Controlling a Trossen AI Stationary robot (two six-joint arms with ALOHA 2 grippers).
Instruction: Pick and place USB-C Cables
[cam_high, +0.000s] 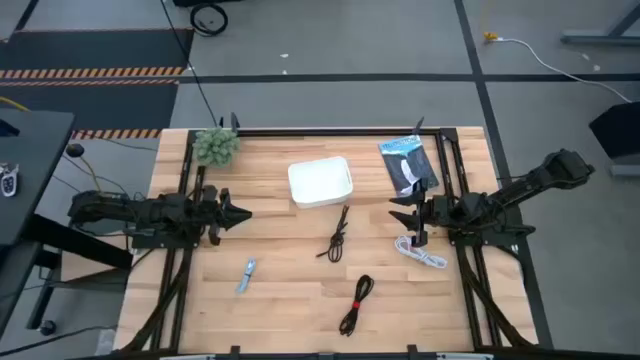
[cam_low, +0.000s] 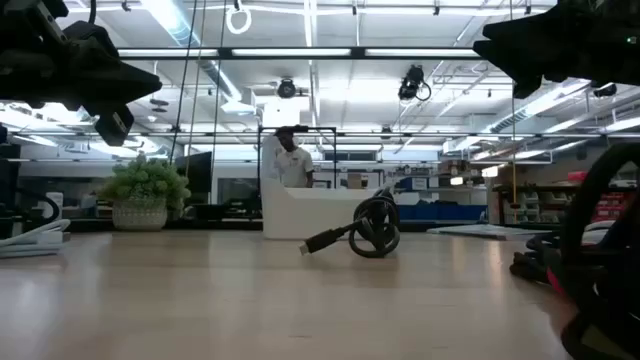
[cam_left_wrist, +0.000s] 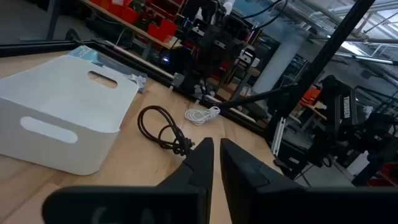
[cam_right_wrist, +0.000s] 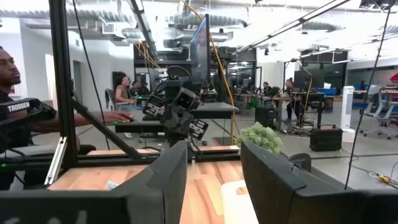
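Four cables lie loose on the wooden table. The plain black cable (cam_high: 337, 238) (cam_left_wrist: 163, 127) (cam_low: 370, 230) is just near of the white tray (cam_high: 320, 182). The black cable with a red tie (cam_high: 356, 304) is closer to the near edge. The white cable (cam_high: 420, 252) (cam_left_wrist: 202, 115) lies near the right side. My left gripper (cam_high: 240, 213) (cam_left_wrist: 216, 158) hovers left of the tray, shut and empty, pointing right. My right gripper (cam_high: 402, 211) (cam_right_wrist: 213, 180) hovers above the table, just beyond the white cable's far end, open and pointing left.
A flat black-and-blue packet (cam_high: 408, 163) lies right of the tray. A small green plant (cam_high: 215, 146) stands at the far left corner. A small blue-and-silver cable (cam_high: 246, 275) lies left of centre. Black frame rails run along the table's left, right and far edges. People sit in the room beyond.
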